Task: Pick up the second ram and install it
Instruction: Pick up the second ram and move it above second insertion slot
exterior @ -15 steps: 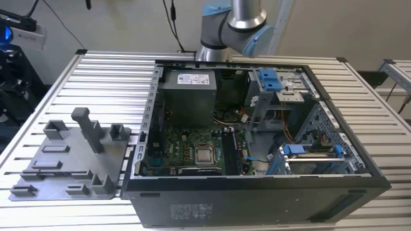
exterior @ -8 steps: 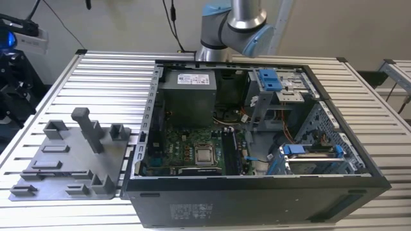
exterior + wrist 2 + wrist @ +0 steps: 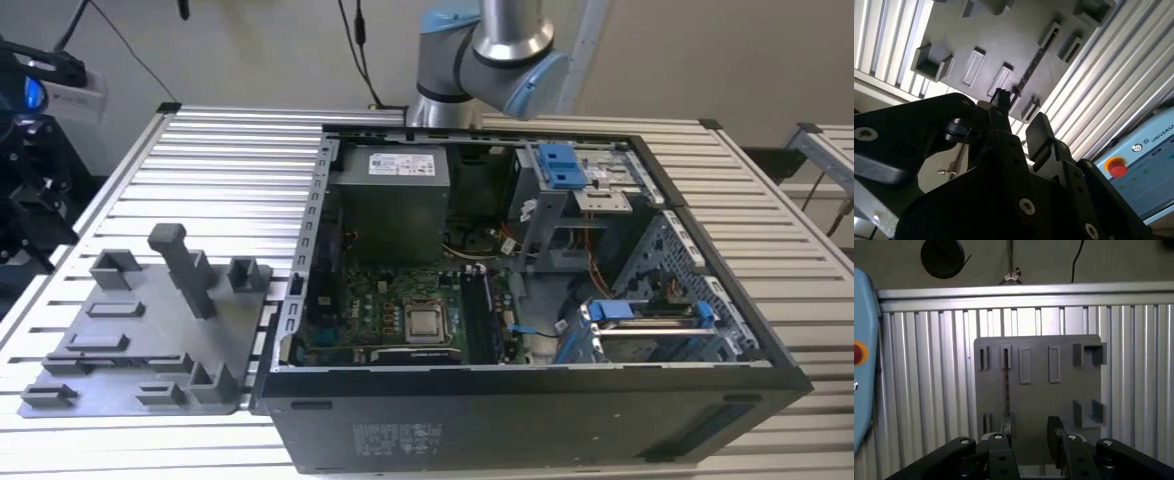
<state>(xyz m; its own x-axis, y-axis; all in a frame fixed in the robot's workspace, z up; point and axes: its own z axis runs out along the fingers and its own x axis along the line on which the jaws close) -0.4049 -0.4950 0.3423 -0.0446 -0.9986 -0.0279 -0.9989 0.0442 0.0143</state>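
Approach for pick-up, I judge. The end effector [image 3: 1031,426] is part open and empty over the tray [image 3: 134,345], at the case's [image 3: 534,420] 9 o'clock. The ram [image 3: 1006,385] lies in its tray slot. Gripping calls for straddling its thin edge.

Table: slatted metal table [image 3: 240,150], carrying everything below.
Computer case: black tower [image 3: 534,420] lying open side up, from the table's middle toward the exterior view's right.
Motherboard: green board [image 3: 380,290] on the case floor, with a silver processor [image 3: 426,323] on it.
Power supply: grey box [image 3: 387,195] at the case's far end.
Fixture tray: grey plastic tray [image 3: 120,340] near the table's near corner on the exterior view's left, just beside the case.
Upright post: grey post [image 3: 183,265] rising from the tray.
Robot arm: silver and light blue arm [image 3: 487,50] at the table's far edge.
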